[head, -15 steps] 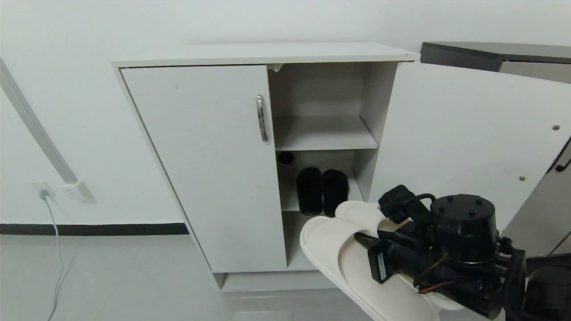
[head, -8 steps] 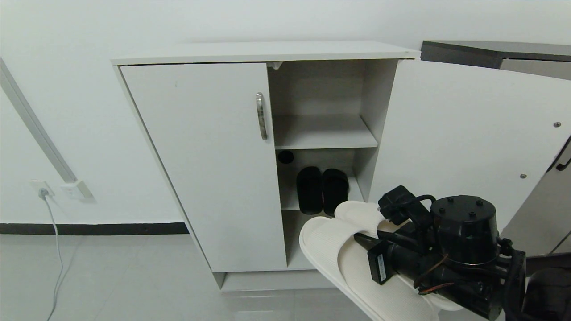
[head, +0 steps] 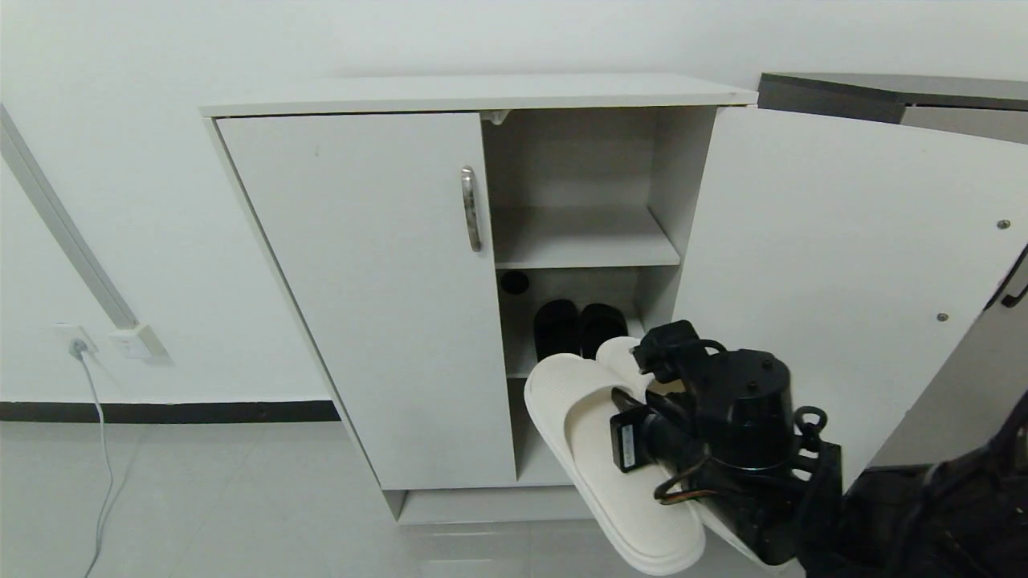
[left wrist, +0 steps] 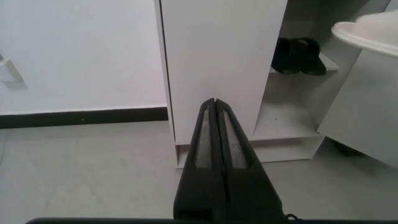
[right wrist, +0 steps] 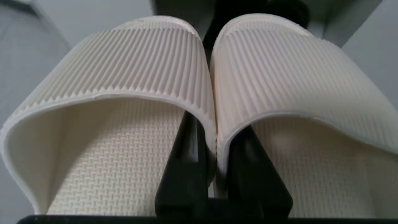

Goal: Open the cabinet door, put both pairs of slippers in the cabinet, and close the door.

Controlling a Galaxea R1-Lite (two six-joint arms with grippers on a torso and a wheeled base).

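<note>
The white cabinet [head: 474,92] has its left door [head: 369,297] closed and its right door [head: 835,265] swung wide open. A black pair of slippers [head: 580,321] lies on the middle shelf, also seen as the black pair [left wrist: 298,55]. My right gripper [head: 630,401] is shut on the white pair of slippers [head: 586,425], pinching their touching inner sides [right wrist: 210,149]. The toes point into the opening, just in front of the lower shelves. My left gripper [left wrist: 214,134] is shut and empty, held low facing the closed door.
The upper shelf [head: 578,241] and the bottom compartment [head: 538,461] are bare. A wall socket with a cable [head: 76,347] sits at the left. A grey metal unit [head: 891,96] stands behind the open door. Open tiled floor [head: 241,514] lies in front.
My right arm has carried the white slippers forward and left towards the cabinet opening; their toes now overlap the black pair. The cabinet and doors have not moved.
</note>
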